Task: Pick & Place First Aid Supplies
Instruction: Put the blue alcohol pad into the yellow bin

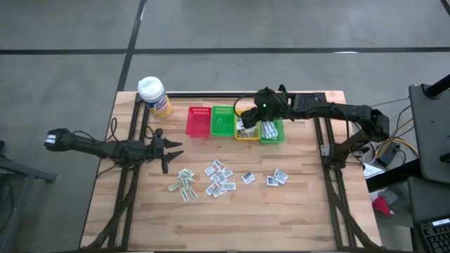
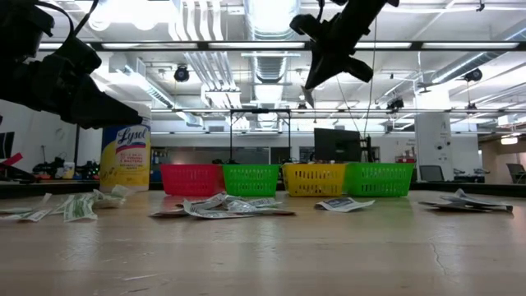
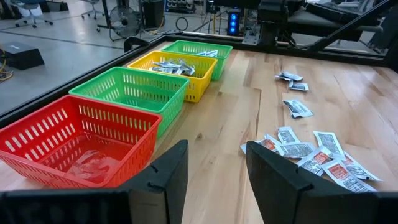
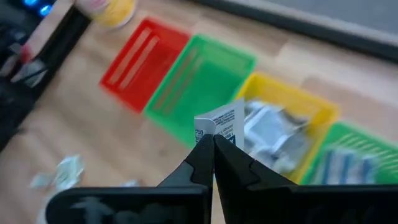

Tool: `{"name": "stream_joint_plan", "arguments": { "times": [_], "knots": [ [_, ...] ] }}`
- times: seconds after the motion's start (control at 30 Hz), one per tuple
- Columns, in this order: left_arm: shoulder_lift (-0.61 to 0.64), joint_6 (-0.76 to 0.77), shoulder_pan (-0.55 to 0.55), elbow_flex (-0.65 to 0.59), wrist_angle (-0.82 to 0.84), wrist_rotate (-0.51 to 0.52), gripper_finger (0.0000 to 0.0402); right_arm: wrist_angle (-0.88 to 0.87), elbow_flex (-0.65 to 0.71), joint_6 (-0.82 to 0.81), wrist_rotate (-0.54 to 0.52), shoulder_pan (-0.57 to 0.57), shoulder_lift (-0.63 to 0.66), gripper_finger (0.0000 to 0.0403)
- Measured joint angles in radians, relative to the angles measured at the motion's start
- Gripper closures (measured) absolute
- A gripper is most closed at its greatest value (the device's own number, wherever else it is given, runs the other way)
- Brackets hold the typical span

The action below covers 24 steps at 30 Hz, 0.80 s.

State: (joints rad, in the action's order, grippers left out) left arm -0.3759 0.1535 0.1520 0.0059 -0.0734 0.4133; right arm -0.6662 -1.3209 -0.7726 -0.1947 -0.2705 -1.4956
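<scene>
- First aid packets (image 1: 219,177) lie scattered on the bare wood in the near half of the table (image 1: 302,211), in loose clusters from about 7 o'clock round to 5 o'clock of the table's centre; this reads as the unsorted supply.
- One packet (image 4: 222,127) is pinched upright between the closed fingers of the right gripper (image 4: 213,144), which hangs high above the baskets, roughly over the yellow basket (image 1: 247,131) at 12 o'clock of the loose pile. Held by its upper edge, the packet can drop freely once the fingers part.
- The yellow basket and the green basket at the right end of the row (image 1: 272,131) already hold packets, so the row seems to serve as sorting bins by kind; the print on the held packet is too small to tell which bin suits it.
- The red basket (image 3: 74,140) and the other green basket (image 3: 134,93) look empty of packets.
- The left gripper (image 3: 214,168) hovers low at 9 o'clock of the pile, fingers parted to a middling gap and holding nothing, likely ready to take the nearest packets.
- A yellow bottle with a white cap (image 1: 155,95) stands at the far left corner, at 10 o'clock, well apart from the work.
</scene>
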Motion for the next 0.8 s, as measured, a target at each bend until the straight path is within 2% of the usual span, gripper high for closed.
{"name": "stream_joint_plan", "arguments": {
  "times": [0.27, 0.53, 0.8],
  "knots": [
    [0.000, 0.000, 0.000, 0.000, 0.000, 0.000, 0.0243, 0.000, 0.001, 0.037, -0.092, -0.029, -0.001, 0.0394],
    [0.000, 0.000, 0.000, 0.000, 0.000, 0.000, 0.0243, 0.004, 0.004, 0.040, -0.097, -0.032, -0.001, 0.0394],
    [0.000, 0.000, 0.000, 0.000, 0.000, 0.000, 0.0243, 0.079, 0.059, 0.026, -0.093, -0.032, -0.031, 0.0394]
  ]
}}
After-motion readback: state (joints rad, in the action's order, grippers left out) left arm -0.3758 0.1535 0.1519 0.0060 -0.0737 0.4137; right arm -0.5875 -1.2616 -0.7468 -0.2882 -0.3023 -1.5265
